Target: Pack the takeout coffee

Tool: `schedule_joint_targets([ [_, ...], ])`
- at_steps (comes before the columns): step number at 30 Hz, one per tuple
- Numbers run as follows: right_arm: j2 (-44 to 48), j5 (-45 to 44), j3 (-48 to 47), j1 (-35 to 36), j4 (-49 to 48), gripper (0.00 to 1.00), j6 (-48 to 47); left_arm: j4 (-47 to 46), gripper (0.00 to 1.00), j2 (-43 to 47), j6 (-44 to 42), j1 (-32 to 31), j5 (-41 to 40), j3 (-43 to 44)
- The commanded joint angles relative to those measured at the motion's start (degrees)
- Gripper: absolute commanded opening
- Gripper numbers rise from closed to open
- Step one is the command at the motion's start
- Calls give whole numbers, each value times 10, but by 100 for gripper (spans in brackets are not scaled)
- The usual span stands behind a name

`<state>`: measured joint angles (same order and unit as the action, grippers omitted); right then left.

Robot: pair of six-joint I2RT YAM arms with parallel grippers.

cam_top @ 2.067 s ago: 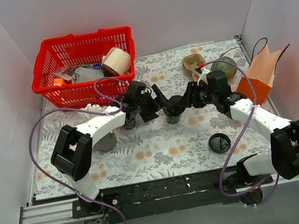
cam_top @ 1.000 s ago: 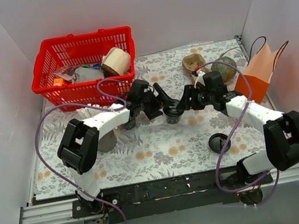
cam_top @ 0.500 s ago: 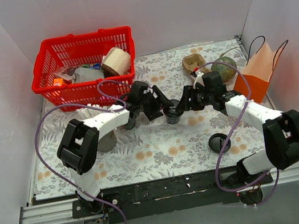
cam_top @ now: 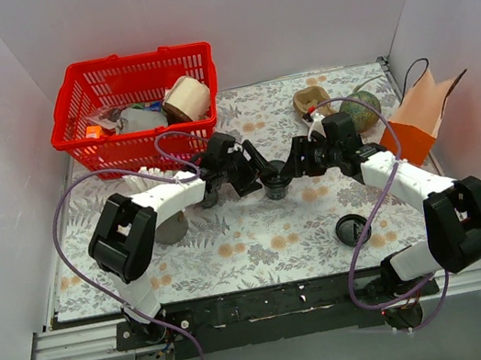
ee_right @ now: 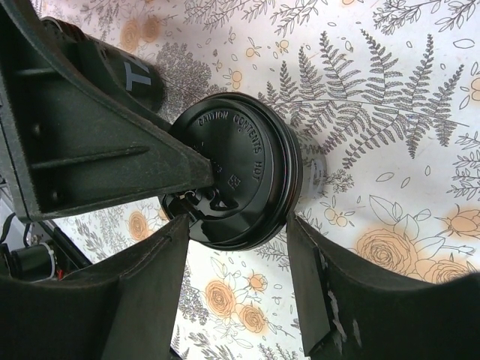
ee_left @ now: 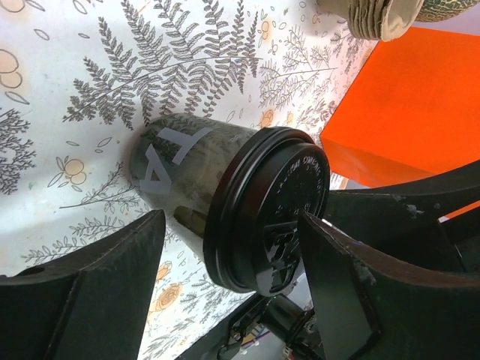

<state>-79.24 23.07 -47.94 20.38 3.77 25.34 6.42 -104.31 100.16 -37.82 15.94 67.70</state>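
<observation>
The takeout coffee (cam_top: 274, 183) stands mid-table as a small dark cup (ee_left: 180, 165) with a black lid (ee_right: 232, 180) on top. My right gripper (ee_right: 238, 225) is part open at the lid, one finger against each side of its rim. It reaches in from the right (cam_top: 288, 171). My left gripper (ee_left: 231, 225) comes from the left (cam_top: 261, 174) and is open around the same lid. One left finger (ee_left: 337, 270) lies against the lid's top, and the other (ee_left: 97, 277) stands apart from the cup.
A red basket (cam_top: 84, 138) of goods sits back left. An orange paper bag (cam_top: 420, 116) stands at the right edge. A flat black lid (cam_top: 353, 230) lies front right, a grey cup (cam_top: 172, 227) under the left arm. A second dark cup (ee_right: 139, 75) is close behind.
My left gripper's jaws have narrowed around the lid, and my right wrist has edged slightly left. My right gripper has opened slightly at the lid.
</observation>
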Motion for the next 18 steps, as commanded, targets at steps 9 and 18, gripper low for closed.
schedule_joint_targets([
  [9,-1,-45,-12,9,16,61,-9,-10,63,49,-3,6,-5,-35],
  [18,-13,-54,-2,12,-2,59,-3,-16,48,44,-1,7,-4,-48],
])
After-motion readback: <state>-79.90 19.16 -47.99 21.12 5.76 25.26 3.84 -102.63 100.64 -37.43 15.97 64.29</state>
